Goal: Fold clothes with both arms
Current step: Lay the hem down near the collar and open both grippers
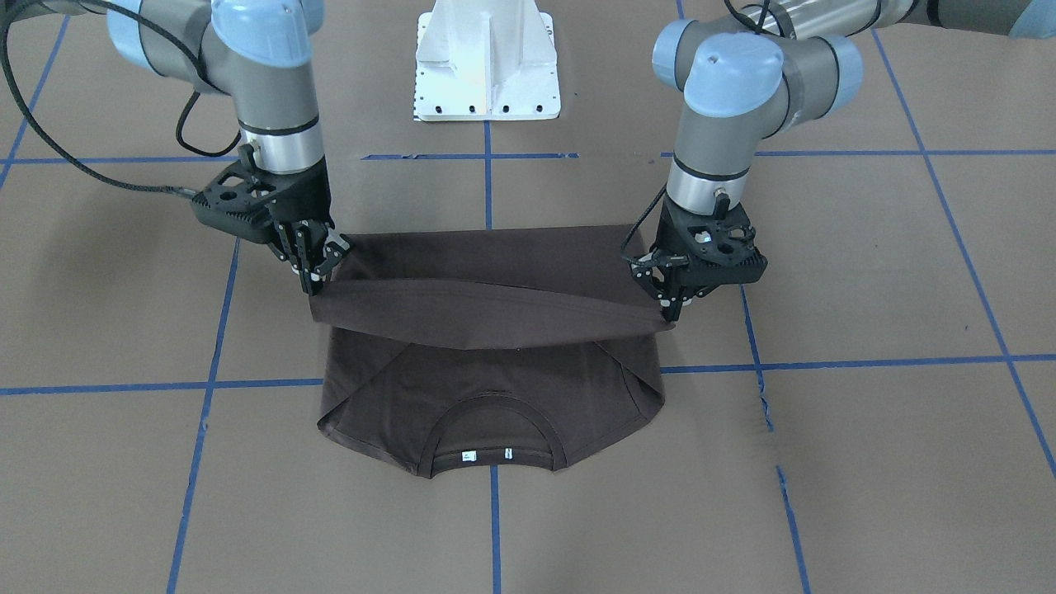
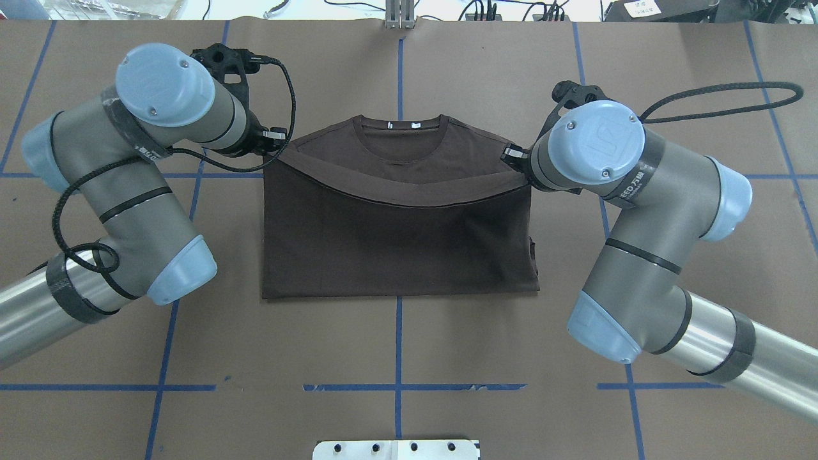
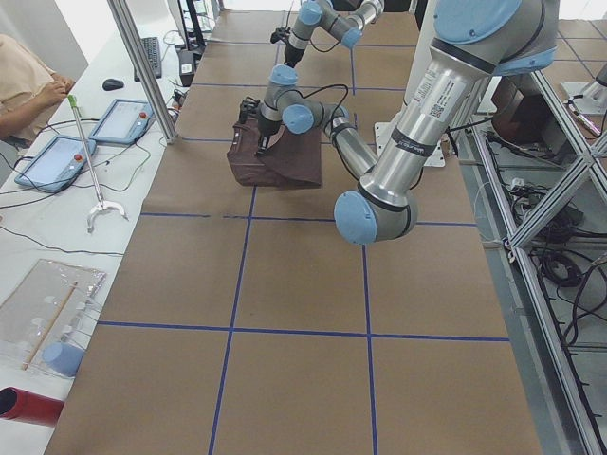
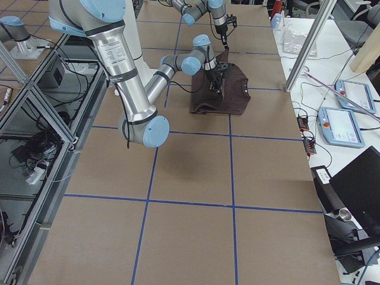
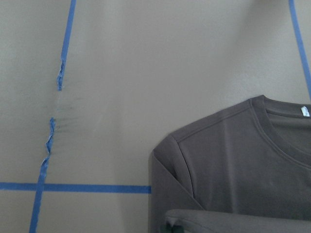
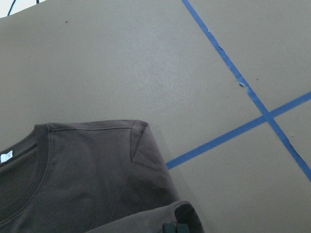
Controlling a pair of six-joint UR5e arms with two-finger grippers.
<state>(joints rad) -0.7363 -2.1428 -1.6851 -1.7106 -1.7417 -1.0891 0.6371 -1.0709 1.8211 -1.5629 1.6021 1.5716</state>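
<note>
Dark brown short-sleeved T-shirt (image 1: 495, 396) lies mid brown paper tabletop (image 1: 866, 272), hem corners pinched by left black two-finger gripper (image 1: 670, 312) and right black two-finger gripper (image 1: 316, 285); best to carry both level, in step, hem taut, onto ribbed round collar (image 1: 492, 403).

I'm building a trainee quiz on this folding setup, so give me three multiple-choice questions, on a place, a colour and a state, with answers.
1. From the white pedestal, the T-shirt's collar lies at: A) the near end B) the far end C) under the fold.
2. The table's tape lines are: A) red B) white C) blue.
3. The left gripper and right gripper are: A) both shut on the raised hem B) both open C) one open.
Answers: B, collar and pedestal sit at opposite edges of the front view; C, every line is blue; A, each pinches a hem corner.
</note>
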